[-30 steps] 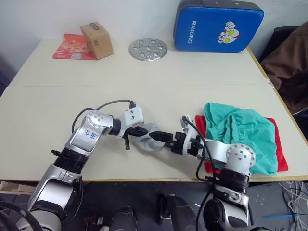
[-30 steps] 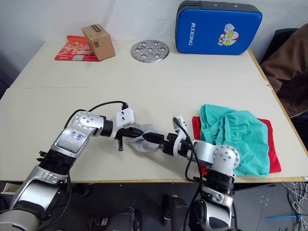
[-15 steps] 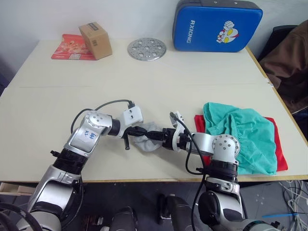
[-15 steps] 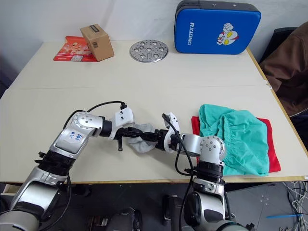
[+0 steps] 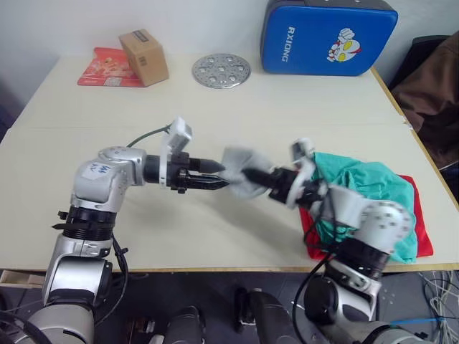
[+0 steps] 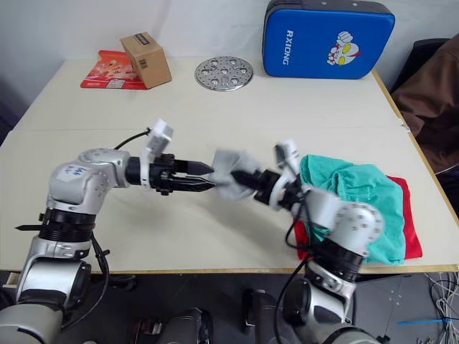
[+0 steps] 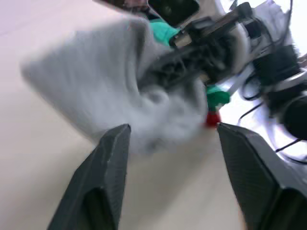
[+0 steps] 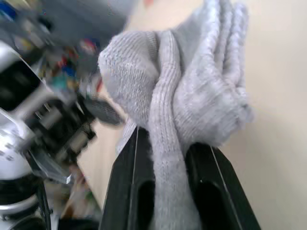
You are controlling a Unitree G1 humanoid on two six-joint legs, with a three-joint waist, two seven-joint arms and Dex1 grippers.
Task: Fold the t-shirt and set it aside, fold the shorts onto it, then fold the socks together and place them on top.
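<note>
The light grey socks (image 5: 239, 172) hang bundled above the table's middle, and my right gripper (image 5: 256, 174) is shut on them; in the right wrist view its fingers (image 8: 132, 167) clamp the knit bundle (image 8: 192, 96). My left gripper (image 5: 219, 177) points at the socks from the left, open, with its tips just short of them. In the left wrist view the socks (image 7: 110, 91) lie beyond its spread fingers (image 7: 108, 163). The teal shorts (image 5: 362, 190) lie crumpled on the red t-shirt (image 5: 422, 233) at the table's front right.
Along the table's far edge stand a cardboard box (image 5: 143, 57) on a red packet (image 5: 100, 68), a perforated metal disc (image 5: 221, 70) and a blue case (image 5: 328, 36). A brown garment (image 5: 437, 86) hangs beyond the right edge.
My right gripper has shut on the socks and lifted them up and to the right. My left gripper has opened and let go of them.
</note>
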